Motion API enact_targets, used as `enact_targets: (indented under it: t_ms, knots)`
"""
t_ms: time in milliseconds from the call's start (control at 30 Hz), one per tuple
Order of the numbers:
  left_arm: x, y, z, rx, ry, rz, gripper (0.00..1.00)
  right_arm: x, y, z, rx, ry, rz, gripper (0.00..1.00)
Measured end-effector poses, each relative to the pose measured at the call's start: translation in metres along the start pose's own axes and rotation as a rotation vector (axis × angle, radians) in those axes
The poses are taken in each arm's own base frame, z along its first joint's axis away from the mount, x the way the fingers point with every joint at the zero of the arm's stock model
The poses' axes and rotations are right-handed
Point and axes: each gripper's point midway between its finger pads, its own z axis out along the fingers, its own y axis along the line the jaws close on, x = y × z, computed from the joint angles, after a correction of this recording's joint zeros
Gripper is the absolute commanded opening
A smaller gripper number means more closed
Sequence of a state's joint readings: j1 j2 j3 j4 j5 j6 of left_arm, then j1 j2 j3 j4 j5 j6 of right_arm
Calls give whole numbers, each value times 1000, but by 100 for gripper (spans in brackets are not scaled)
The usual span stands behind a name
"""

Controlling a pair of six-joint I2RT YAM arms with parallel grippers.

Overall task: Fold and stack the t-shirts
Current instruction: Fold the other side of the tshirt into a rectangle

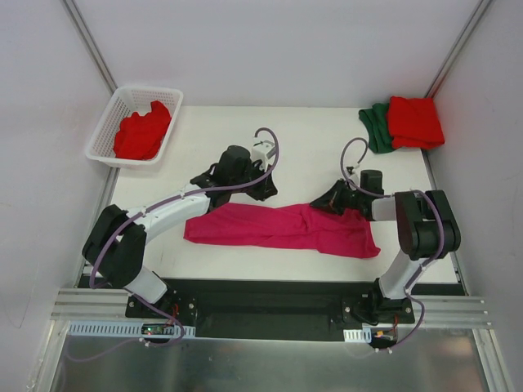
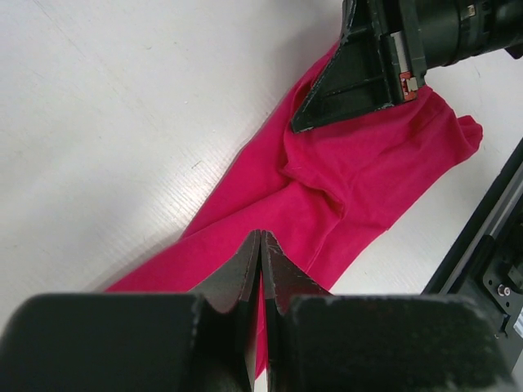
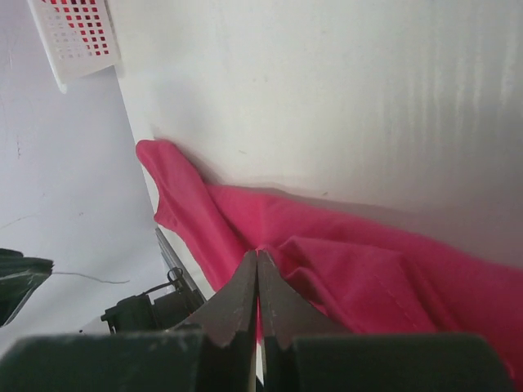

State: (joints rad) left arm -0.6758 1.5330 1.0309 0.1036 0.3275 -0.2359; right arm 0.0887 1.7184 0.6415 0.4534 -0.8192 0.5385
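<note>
Top view, done: a folded red t-shirt (image 1: 415,121) lies on a folded dark green t-shirt (image 1: 374,129) at the table's (image 1: 310,147) far right corner.
Top view, left to do: a crumpled red t-shirt (image 1: 143,132) sits in the basket (image 1: 105,135) at the far left corner. The magenta t-shirt (image 1: 278,227) lies as a long band near the near edge, judged mid-fold.
Left wrist view: the left gripper (image 2: 260,241) is clenched, its tips over the magenta cloth, with no grasp evident.
Right wrist view: the right gripper (image 3: 257,255) is clenched, its tips over the magenta t-shirt, with no grasp evident.
</note>
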Motion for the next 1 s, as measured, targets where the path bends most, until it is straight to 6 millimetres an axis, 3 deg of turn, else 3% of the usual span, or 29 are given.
enact_targets:
  t_ms: [233, 533, 633, 700, 900, 1000]
  knots:
    - [1, 7, -1, -25, 4, -9, 0, 1, -22, 15, 22, 29, 61, 1]
    - [1, 8, -1, -29, 3, -9, 0, -2, -16, 13, 14, 19, 51, 1]
    - [1, 7, -1, -24, 4, -9, 0, -6, 3, 1, 9, -7, 16, 1]
    - [1, 4, -2, -11, 7, -13, 0, -12, 26, -13, 0, -44, -42, 1]
    - [5, -14, 1, 94, 31, -61, 0, -52, 117, -72, -38, -251, -276, 1]
    - [6, -27, 14, 183, 32, -112, 0, -66, 135, -100, -28, -343, -322, 1]
